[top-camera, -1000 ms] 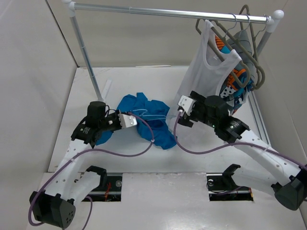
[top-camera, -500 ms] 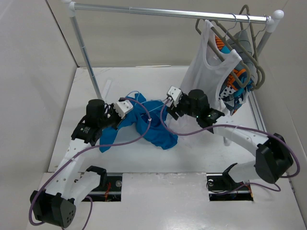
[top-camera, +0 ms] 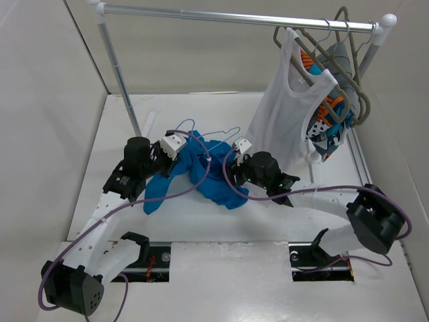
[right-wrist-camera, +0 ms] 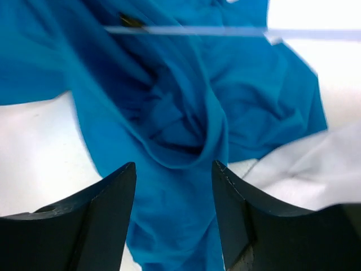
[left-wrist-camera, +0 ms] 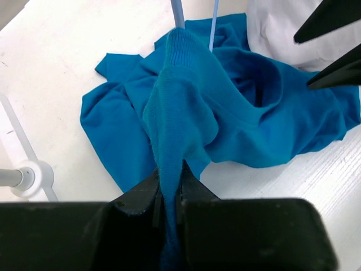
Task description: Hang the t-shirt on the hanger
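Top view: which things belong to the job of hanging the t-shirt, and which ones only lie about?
For the job: t-shirt, pinched by the left gripper; hanger; right gripper, open at the t-shirt.
Lying about: white tank top, patterned garment and grey hangers on the rail.

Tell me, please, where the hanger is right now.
In the top view the hanger sits mid-table, partly in the t-shirt, its wire poking out toward the back, left of the white tank top.
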You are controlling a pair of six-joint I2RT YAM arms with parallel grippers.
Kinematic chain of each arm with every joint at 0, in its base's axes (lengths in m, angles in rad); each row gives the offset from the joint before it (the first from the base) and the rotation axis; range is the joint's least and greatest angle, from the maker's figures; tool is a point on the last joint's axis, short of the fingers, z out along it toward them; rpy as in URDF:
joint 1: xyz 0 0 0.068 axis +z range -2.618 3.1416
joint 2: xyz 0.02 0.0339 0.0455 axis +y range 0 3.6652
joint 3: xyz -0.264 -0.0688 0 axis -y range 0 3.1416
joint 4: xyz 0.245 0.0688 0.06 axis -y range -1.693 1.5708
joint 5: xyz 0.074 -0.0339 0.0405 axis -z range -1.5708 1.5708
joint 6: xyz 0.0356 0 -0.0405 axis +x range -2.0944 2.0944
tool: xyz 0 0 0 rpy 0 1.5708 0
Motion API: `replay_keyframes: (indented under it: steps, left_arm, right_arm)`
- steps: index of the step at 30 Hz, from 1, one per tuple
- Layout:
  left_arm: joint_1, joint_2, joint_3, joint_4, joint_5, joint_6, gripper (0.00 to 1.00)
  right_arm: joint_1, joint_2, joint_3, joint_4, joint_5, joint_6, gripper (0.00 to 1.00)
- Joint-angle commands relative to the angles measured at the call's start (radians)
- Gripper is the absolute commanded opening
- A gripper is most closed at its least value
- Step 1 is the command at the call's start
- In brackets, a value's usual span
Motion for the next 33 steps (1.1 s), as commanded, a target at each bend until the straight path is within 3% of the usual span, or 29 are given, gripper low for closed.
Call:
replay_keyframes:
  steps: [1,5,10,20,25,29,33]
  left_arm:
    - [-0.001,-0.018,0.006,0.087,-0.001,-0.041,0.00]
    - [-0.001,-0.018,0.006,0.087,-0.001,-0.052,0.00]
    - [-0.001,-0.018,0.006,0.076,0.008,-0.052,0.00]
    - [-0.001,-0.040,-0.022,0.055,-0.003,-0.052,0.00]
    - [-0.001,-0.031,-0.022,0.055,-0.003,-0.043,0.00]
    - [-0.001,-0.021,-0.011,0.064,-0.003,-0.034,0.00]
    - [-0.001,-0.021,0.000,0.075,-0.012,-0.043,0.00]
  right_arm:
    - [0.003,0.055,-0.022,0.118,0.079,0.155,0.61]
    - [0.003,0.121,-0.033,0.199,0.088,0.229,0.62]
    - [-0.008,0.225,0.026,0.227,0.069,0.175,0.60]
    - [-0.017,0.215,-0.002,0.353,0.065,0.168,0.57]
    - [-0.017,0.193,0.036,0.316,0.073,0.149,0.62]
    - [-0.017,0.250,0.059,0.249,0.052,0.227,0.73]
    - [-0.017,0.291,0.050,0.201,0.042,0.279,0.71]
